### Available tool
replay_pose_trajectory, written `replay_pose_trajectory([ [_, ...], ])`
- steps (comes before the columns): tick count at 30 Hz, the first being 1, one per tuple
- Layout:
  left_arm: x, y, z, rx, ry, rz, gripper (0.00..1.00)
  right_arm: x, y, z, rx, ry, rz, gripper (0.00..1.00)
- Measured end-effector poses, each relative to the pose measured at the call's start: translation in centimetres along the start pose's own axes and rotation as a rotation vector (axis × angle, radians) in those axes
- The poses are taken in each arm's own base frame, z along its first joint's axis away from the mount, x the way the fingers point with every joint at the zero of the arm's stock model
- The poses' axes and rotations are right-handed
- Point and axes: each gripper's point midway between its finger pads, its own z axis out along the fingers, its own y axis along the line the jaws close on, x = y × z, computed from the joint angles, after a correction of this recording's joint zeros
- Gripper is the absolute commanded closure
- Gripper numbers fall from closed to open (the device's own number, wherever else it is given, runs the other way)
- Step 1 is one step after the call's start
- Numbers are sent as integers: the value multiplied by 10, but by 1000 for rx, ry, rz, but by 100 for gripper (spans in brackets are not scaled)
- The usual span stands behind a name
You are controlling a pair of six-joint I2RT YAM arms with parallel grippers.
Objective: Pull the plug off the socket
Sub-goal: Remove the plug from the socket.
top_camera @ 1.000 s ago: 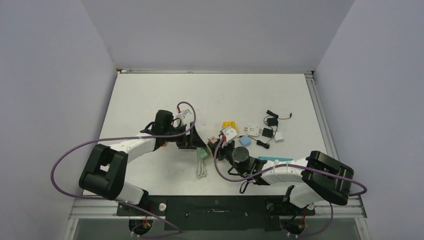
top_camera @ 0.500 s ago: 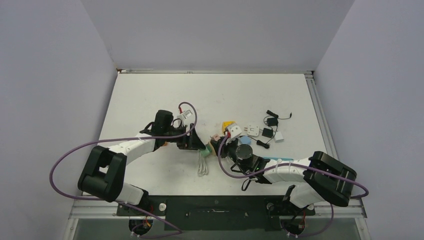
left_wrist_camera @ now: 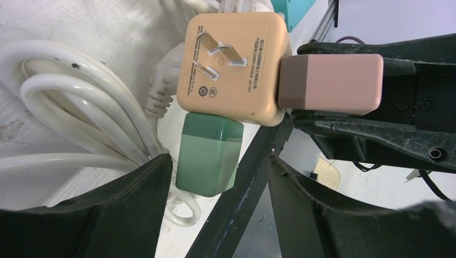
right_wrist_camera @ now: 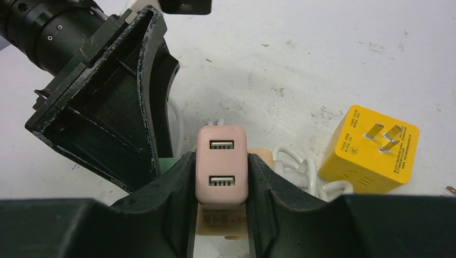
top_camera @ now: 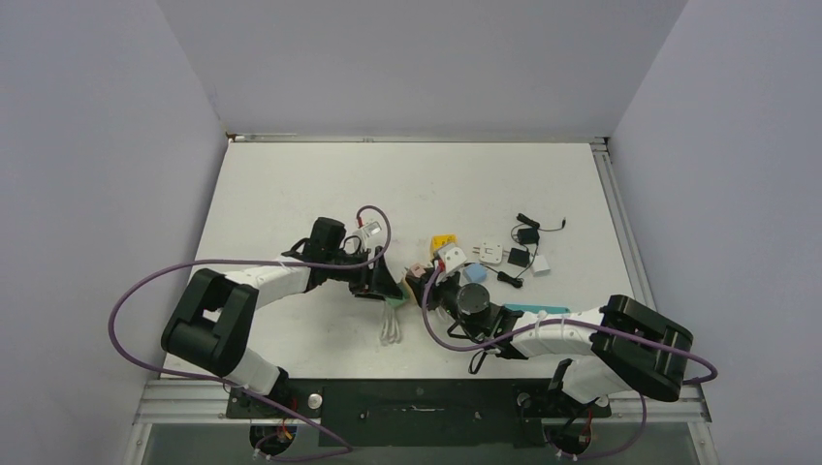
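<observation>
Smooth plastic socket cube [left_wrist_camera: 231, 59], metal prongs [left_wrist_camera: 218, 48]

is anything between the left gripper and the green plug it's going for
Nothing visible. In the left wrist view the green plug sits in the open gap of the left gripper, still plugged into the beige cube socket. The coiled white cable lies just beside one finger, not across the gap.

Lab test cell: white bench [top_camera: 291, 184] boxed in by plain grey walls [top_camera: 407, 58], metal rail [top_camera: 620, 232] along the edge, purple cables [top_camera: 145, 281] on arms.
</observation>
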Motion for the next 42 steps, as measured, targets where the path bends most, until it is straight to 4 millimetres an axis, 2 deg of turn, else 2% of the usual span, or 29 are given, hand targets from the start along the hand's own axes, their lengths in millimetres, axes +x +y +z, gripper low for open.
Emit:
replay_pose_trajectory([
  [3,-1,-2,0,9,-1,-2,50,0,1,0,-4,-1,1,95],
  [7,-2,-2,1,13,-2,-8,57,-1,1,-1,-5,-6,6,95],
  [16,-1,1,3,9,4,-33,90,1,-1,-2,3,-7,15,95],
  [20,-1,2,3,8,4,-34,100,0,-3,-1,0,-8,50,95],
  [32,-3,3,3,-3,0,-30,100,0,-7,0,-55,0,156,95],
  [42,5,6,2,-19,27,-42,100,5,8,-4,10,5,-9,95],
])
